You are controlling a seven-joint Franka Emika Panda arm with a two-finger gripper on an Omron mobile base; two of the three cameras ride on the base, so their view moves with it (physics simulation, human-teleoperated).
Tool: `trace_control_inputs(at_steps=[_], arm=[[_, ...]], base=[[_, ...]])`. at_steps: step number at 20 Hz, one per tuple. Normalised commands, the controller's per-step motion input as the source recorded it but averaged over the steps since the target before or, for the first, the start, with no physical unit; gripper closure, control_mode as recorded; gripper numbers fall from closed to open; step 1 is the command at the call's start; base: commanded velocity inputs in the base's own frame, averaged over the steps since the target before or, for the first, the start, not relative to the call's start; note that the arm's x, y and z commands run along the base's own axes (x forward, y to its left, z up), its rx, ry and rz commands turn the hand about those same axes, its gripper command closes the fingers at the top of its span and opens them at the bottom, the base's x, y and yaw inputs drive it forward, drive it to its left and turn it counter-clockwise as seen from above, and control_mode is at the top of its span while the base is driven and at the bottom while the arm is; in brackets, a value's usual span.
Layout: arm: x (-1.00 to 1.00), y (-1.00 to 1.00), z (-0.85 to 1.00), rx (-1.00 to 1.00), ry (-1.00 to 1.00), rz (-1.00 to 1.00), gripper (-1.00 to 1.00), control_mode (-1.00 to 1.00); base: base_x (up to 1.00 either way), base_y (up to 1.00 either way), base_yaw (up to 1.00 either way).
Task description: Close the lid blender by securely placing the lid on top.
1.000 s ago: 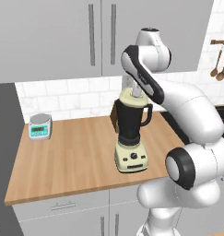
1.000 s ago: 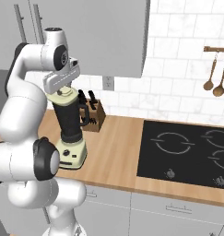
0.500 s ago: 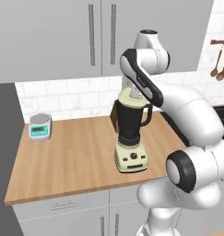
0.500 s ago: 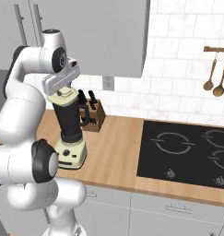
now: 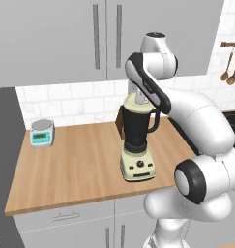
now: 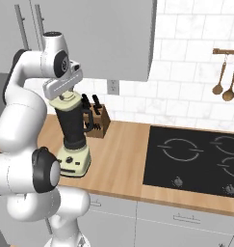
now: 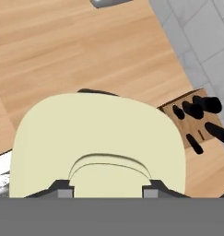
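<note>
1. Lid [image 7: 97,138] sits on top of the blender [image 5: 137,145] jar, directly under the gripper [image 7: 106,189]; fingers flank its raised knob, pinching it.
2. Count: one lid, one blender, one scale [image 5: 42,133], one knife block [image 6: 100,120].
3. Knife block holds several dark-handled knives; jar contents hidden.

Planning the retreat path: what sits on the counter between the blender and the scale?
Nothing; in the left base view the wooden counter between the blender and the scale is bare.

Lid [image 5: 139,102] sits atop blender [image 5: 138,140], apparently under the arm.
</note>
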Motion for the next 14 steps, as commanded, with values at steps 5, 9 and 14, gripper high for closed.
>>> trace_control_inputs(at_steps=[5, 9, 14], arm=[[0.02, 0.0, -0.06, 0.0, 0.09, 0.04, 1.0, -1.0], [0.0, 0.0, -0.02, 0.0, 0.08, 0.04, 1.0, -1.0], [0.0, 0.0, -0.12, 0.0, 0.1, 0.01, 1.0, -1.0]], base=[[0.0, 0.0, 0.0], [0.0, 0.0, 0.0], [0.0, 0.0, 0.0]])
